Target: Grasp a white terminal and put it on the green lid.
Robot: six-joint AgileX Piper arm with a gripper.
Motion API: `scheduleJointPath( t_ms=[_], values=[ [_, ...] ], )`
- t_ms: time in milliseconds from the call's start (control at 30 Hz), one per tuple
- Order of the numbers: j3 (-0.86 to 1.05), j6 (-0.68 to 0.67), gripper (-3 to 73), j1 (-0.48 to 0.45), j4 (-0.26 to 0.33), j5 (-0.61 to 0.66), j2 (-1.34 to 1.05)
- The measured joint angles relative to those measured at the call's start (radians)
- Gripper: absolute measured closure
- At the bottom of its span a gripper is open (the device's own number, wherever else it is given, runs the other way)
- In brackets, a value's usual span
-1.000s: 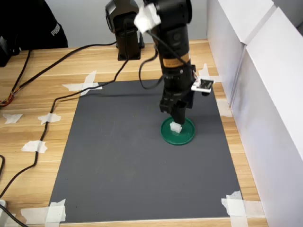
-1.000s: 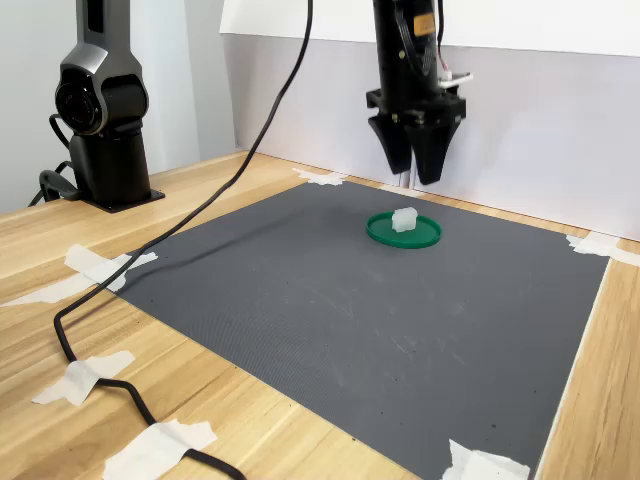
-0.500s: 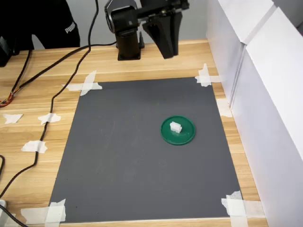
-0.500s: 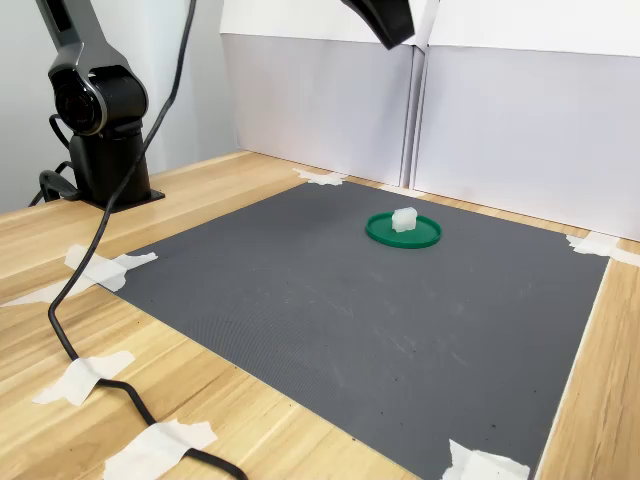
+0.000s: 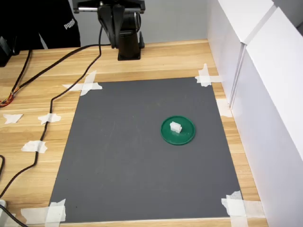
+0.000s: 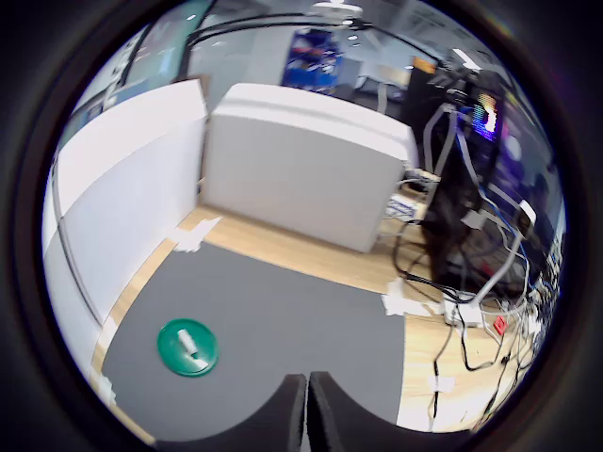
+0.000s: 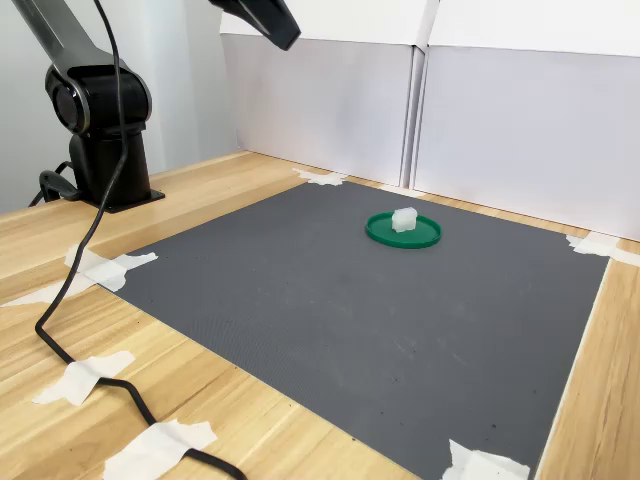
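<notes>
Gripper (image 6: 307,410) first: it's way up and pulled back toward the arm's base now, well clear of the work area. A second ago it was hanging right over the lid with its fingers parted; half a second ago it was already lifting off toward the top of both exterior views. In the wrist view the two dark fingers meet with only a hairline seam between them, so they look pressed together with nothing in them. In the second exterior view only its dark tip (image 7: 268,20) pokes in at the upper edge.

Working down in size: the dark grey mat (image 5: 118,156) hasn't budged, taped to the wooden table (image 5: 42,94) at its corners. The green lid (image 5: 185,135) sits toward the first exterior view's right side of the mat, same spot as in the earlier shots. On top of it, roughly in the middle, is the white terminal (image 5: 175,126), resting free and standing clear of the rim in the second exterior view (image 7: 404,219).

So the only real change is the arm backing off. My read: the drop is done, the piece stayed put when released, and the task looks basically finished, with the arm just heading home.
</notes>
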Motion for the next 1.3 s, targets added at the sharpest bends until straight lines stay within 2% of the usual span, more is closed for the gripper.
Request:
scheduleJointPath(
  t_ms=[233, 467, 567, 700, 800, 967, 1100, 1300],
  values=[
    [0.163, 0.042, 71.0, -0.092, 0.053, 0.0, -0.199],
    [0.239, 0.045, 71.0, -0.095, 0.07, 0.19, -0.37],
    [0.245, 0.046, 71.0, -0.095, 0.077, 0.223, -0.426],
    [0.247, 0.045, 71.0, -0.095, 0.105, 0.19, -0.496],
    [0.267, 0.045, 71.0, -0.095, 0.135, 0.094, -0.53],
    [0.321, 0.045, 71.0, -0.102, 0.151, -0.048, -0.564],
    [0.344, 0.045, 71.1, -0.087, 0.154, -0.06, -0.59],
    [0.345, 0.045, 71.1, -0.01, 0.156, -0.061, -0.644]
  ],
)
